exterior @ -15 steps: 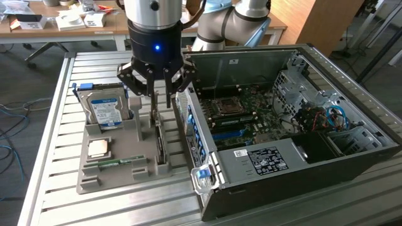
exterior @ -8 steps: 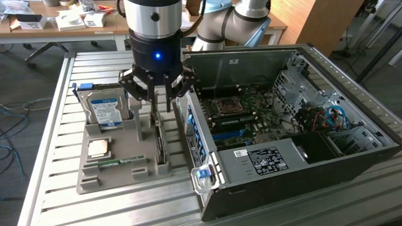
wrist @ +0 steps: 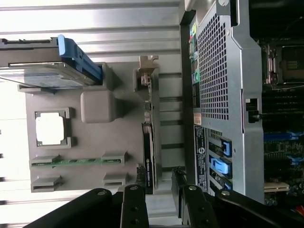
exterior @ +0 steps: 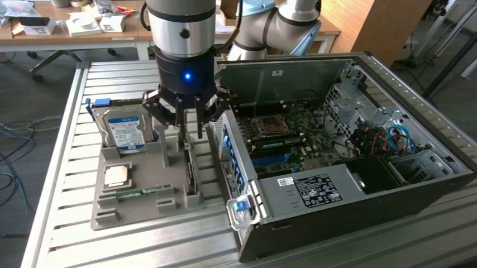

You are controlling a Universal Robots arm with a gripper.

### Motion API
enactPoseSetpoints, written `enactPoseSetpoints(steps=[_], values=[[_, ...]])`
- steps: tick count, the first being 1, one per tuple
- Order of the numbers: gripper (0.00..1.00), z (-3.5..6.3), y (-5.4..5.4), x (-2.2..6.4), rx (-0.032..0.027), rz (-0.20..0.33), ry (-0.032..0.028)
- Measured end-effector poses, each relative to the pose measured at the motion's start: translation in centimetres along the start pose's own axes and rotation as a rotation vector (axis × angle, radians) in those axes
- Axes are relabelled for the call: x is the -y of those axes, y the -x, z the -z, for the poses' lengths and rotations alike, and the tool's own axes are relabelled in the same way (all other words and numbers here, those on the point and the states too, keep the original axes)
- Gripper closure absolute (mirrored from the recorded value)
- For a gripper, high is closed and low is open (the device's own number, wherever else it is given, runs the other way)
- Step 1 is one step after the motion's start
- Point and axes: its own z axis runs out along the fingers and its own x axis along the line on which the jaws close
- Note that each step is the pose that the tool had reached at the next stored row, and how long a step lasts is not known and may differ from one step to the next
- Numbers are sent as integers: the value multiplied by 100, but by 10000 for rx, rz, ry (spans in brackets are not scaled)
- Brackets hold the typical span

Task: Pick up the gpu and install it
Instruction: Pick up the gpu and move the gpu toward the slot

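Hand [exterior: 183,149] open and empty, just above upright gpu [exterior: 190,176] in grey tray [exterior: 138,211]; blue-white label [exterior: 126,131] on hard drive [exterior: 118,113] illegible.

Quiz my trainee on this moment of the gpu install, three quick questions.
1. True or false: the gpu already sits in the computer case.
2. The gripper is: A) shut on the gpu; B) open over the gray tray, holding nothing; C) shut on the memory stick.
3. Which blue-labelled thing stands upright in the tray?
Key: 1 false, it stands on edge in the tray; 2 B; 3 the hard drive.
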Motion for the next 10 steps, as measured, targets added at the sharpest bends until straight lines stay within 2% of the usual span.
enactPoseSetpoints(steps=[10], values=[[64, -180, -4, 7, 0, 1, 1]])
